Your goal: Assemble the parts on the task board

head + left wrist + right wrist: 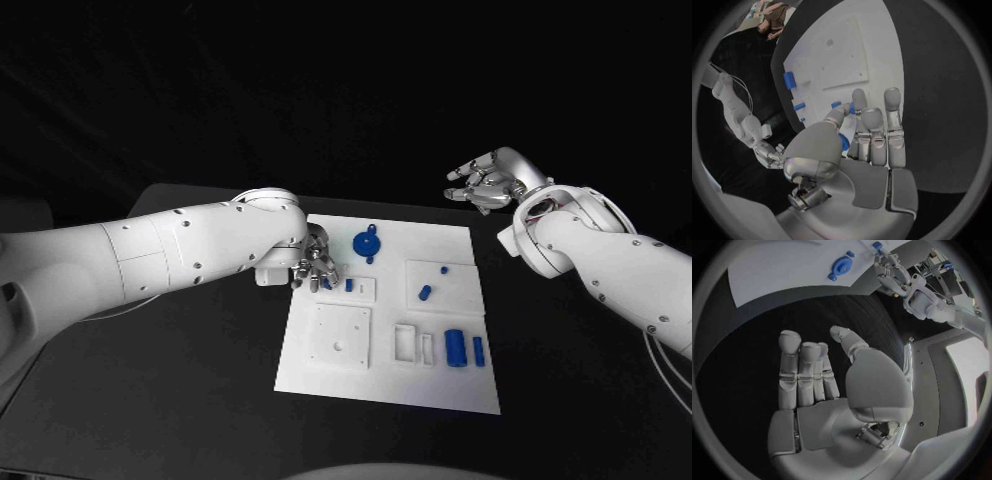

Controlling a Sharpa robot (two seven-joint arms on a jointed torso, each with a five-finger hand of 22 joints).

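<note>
The white task board [325,375] lies mid-table. My left hand [315,268] hovers over its left edge and pinches a small blue part [844,142] between thumb and fingers, right beside a small white socket plate [361,289] that has a blue piece in it. In the left wrist view this hand [861,145] has its fingers pointing at the board [879,50]. A round blue part with tabs [368,243] lies at the board's far edge. My right hand [490,180] is raised beyond the board's far right corner, fingers apart, holding nothing; its palm [817,390] faces the black table.
On the board are a square white plate with holes [342,337], a raised white block [441,268] carrying a small blue piece [426,292], two white slots [415,344], a blue cylinder [456,347] and a blue bar [479,350]. Black table surrounds the board.
</note>
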